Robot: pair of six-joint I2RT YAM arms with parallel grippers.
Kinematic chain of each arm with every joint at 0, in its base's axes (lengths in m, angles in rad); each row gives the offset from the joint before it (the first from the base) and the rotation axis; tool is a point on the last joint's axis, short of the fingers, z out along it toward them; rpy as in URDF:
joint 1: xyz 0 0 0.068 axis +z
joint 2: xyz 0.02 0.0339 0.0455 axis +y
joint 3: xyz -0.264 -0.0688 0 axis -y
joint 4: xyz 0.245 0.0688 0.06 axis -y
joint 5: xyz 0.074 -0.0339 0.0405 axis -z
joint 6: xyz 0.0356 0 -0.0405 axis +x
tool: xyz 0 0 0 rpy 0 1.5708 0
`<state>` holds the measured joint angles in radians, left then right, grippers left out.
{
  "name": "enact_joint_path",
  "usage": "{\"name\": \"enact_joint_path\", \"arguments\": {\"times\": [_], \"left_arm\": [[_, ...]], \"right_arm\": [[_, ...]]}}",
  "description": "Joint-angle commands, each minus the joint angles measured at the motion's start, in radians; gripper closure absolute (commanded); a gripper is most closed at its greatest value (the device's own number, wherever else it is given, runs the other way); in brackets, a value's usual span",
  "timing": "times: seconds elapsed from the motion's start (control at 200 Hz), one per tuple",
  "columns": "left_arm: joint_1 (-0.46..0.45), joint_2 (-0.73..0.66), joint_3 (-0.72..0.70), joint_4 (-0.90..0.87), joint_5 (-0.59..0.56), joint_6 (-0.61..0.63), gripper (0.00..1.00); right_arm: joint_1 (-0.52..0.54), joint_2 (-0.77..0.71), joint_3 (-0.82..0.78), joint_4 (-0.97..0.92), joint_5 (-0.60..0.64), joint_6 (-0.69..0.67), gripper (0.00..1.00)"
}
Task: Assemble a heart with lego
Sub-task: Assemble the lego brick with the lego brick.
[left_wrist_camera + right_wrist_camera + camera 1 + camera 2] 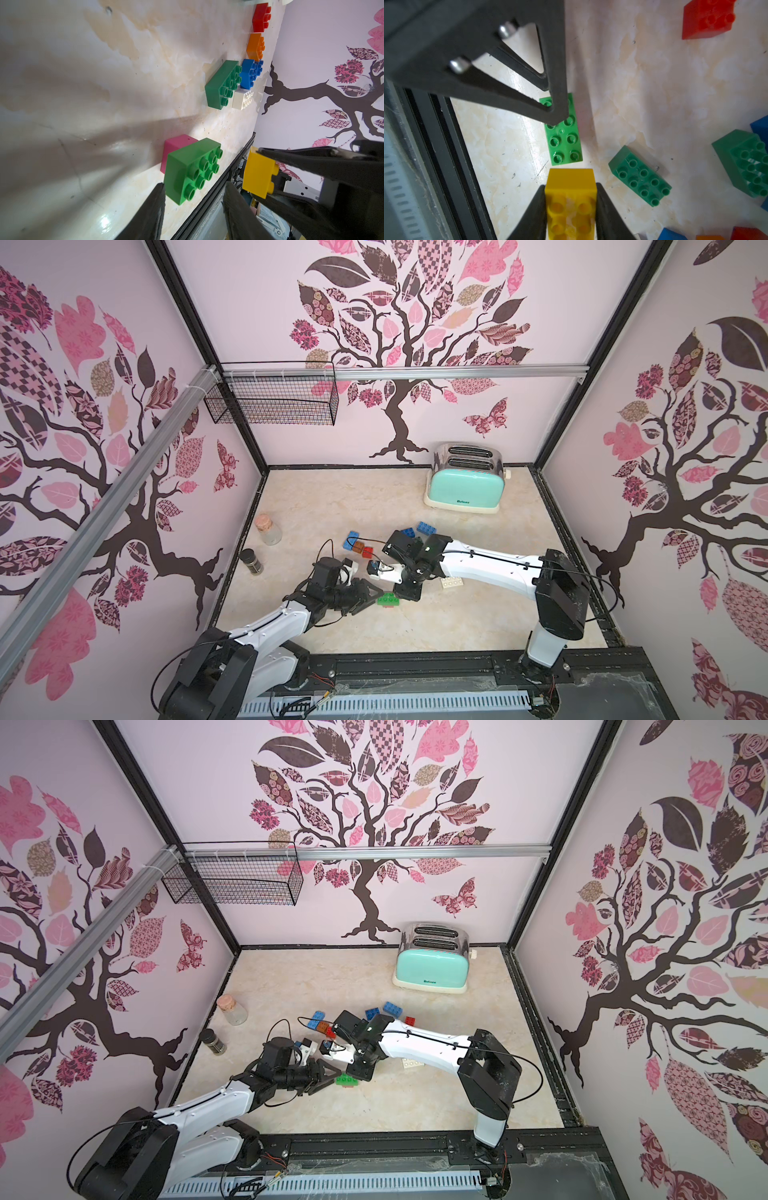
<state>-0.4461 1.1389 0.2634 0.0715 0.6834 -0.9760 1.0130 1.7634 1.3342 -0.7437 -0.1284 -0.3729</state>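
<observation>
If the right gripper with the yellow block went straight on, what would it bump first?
Probably the green brick straight ahead of the right gripper and its yellow brick. A finger of the left gripper hangs over that brick's far end, so depth is hard to judge.

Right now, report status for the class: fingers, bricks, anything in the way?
Right gripper shut on yellow brick. Left gripper open at green brick. One finger covers its end studs.
</observation>
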Motion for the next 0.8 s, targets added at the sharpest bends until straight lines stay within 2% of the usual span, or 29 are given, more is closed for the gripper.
{"name": "enact_joint_path", "arguments": {"times": [0.0, 0.34, 0.795], "left_arm": [[-0.006, 0.032, -0.02, 0.06, 0.004, -0.006, 0.53], [-0.015, 0.069, -0.027, 0.083, -0.008, -0.005, 0.56], [-0.029, 0.096, -0.012, 0.022, -0.045, 0.029, 0.61]], "right_arm": [[0.007, 0.023, 0.034, 0.0, -0.014, 0.004, 0.72], [0.01, 0.05, 0.059, -0.003, -0.009, -0.004, 0.72], [0.029, 0.113, 0.089, -0.014, 0.016, -0.052, 0.72]]}}
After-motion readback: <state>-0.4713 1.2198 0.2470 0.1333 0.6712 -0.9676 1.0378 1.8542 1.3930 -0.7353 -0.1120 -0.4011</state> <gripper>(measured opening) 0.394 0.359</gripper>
